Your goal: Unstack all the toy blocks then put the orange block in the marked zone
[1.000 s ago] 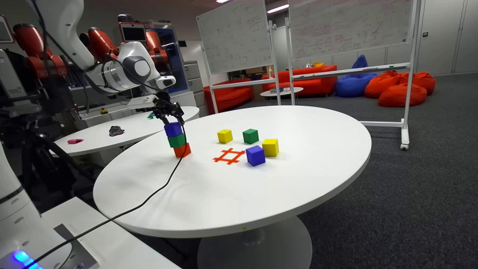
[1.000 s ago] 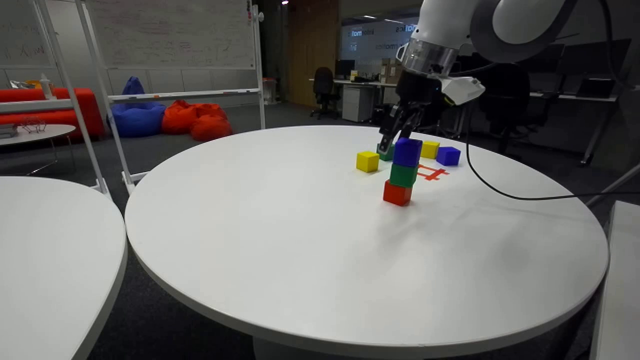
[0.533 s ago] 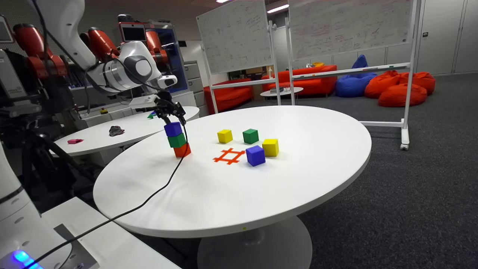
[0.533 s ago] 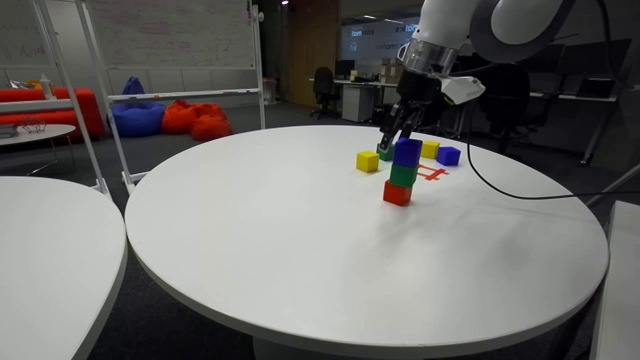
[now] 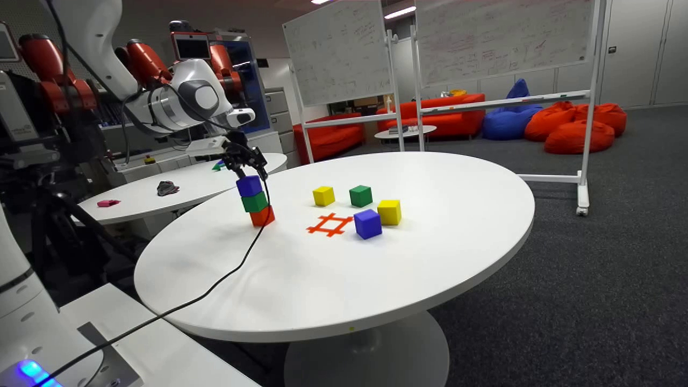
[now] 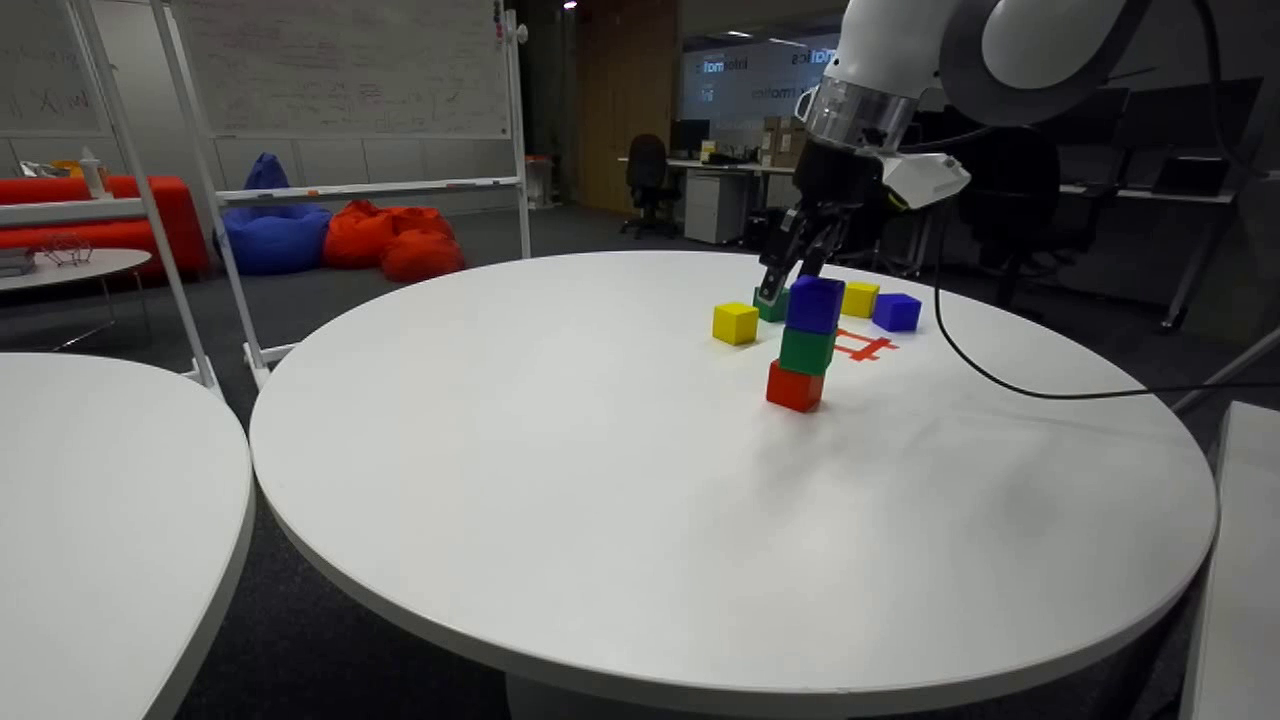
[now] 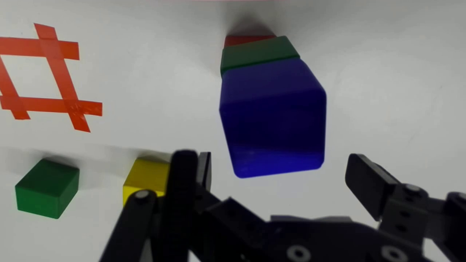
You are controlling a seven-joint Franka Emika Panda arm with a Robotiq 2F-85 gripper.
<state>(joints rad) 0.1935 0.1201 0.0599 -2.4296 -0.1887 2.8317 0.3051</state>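
A three-block stack shows in all views: the orange block at the bottom, a green block in the middle, a blue block on top, slightly offset. My gripper is open above the stack, its fingertips either side of the blue block's near end in the wrist view, with gaps visible on both sides. Loose on the table lie two yellow blocks, a green block and a blue block. The marked zone, of crossed red-orange tape, has no block on it.
The round white table carries everything. A black cable hangs from the arm and passes in front of the stack in an exterior view. Another white table adjoins this one. Loose blocks surround the far side of the marked zone.
The gripper has shifted very slightly since one second ago and is still over the last half second. Its jaws stay apart. The stack and loose blocks have not moved.
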